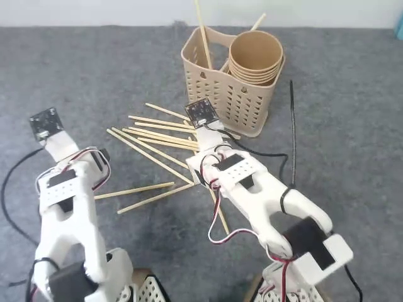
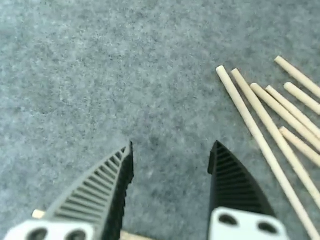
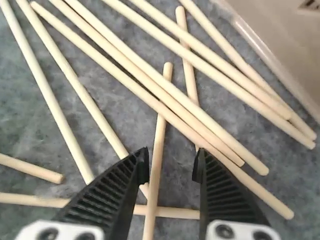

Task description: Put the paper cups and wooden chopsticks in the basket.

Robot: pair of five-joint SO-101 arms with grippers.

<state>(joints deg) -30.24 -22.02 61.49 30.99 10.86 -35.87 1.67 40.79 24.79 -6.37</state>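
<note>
A beige perforated basket stands at the back of the grey carpet, with a stack of paper cups in one compartment and a few chopsticks upright in the other. Several wooden chopsticks lie scattered in front of it. My right gripper is open low over the pile, and one chopstick runs between its fingers. The basket wall is close by. My left gripper is open over bare carpet, beside the ends of several chopsticks.
Two more chopsticks lie apart between the arms. A black cable runs along the carpet to the right of the basket. The left arm and the right arm rise from the front edge.
</note>
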